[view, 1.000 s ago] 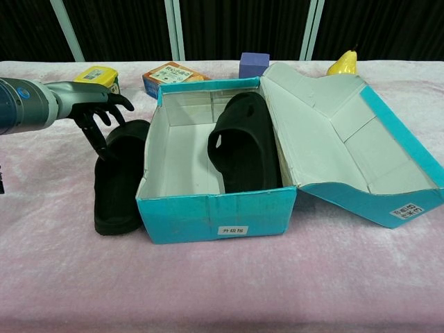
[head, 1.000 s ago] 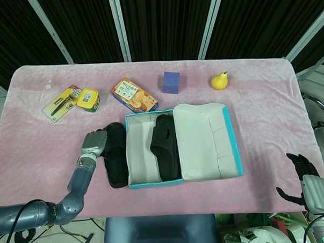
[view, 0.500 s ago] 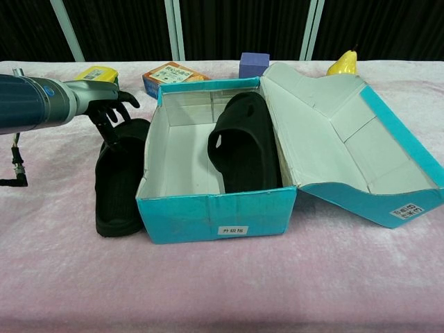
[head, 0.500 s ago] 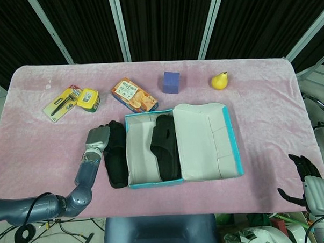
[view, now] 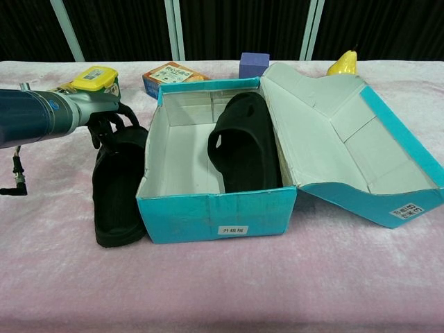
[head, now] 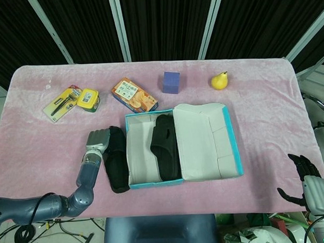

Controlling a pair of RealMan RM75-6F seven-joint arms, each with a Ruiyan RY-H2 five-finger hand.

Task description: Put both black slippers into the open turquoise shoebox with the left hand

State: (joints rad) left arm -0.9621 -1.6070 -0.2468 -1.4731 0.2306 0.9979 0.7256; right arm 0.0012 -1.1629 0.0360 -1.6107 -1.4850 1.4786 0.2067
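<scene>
1. One black slipper (head: 164, 147) lies inside the open turquoise shoebox (head: 132, 155), along its right side, next to the fold of the lid (head: 203, 141).
2. The other black slipper (head: 116, 161) lies on the pink cloth (head: 34, 143) just outside the box's left wall, touching or nearly touching it, with its length running alongside the box.
3. The left hand (head: 98, 140) sits at the far end of that outside slipper, its fingers (view: 109, 123) curled down over the slipper's upper edge; the chest view shows them on the slipper, though a firm grip cannot be confirmed.
4. The box lid is folded open to the right, its pale inside facing up.
5. The right hand (head: 307, 182) hangs off the table's near right corner, well apart from the box, fingers apart and holding nothing.
6. Along the back of the cloth stand a yellow-lidded tin (head: 88, 99), a packaged razor (head: 62, 104) just beside it, an orange snack box (head: 134, 95), a purple cube (head: 171, 82) and a yellow pear (head: 219, 80).
</scene>
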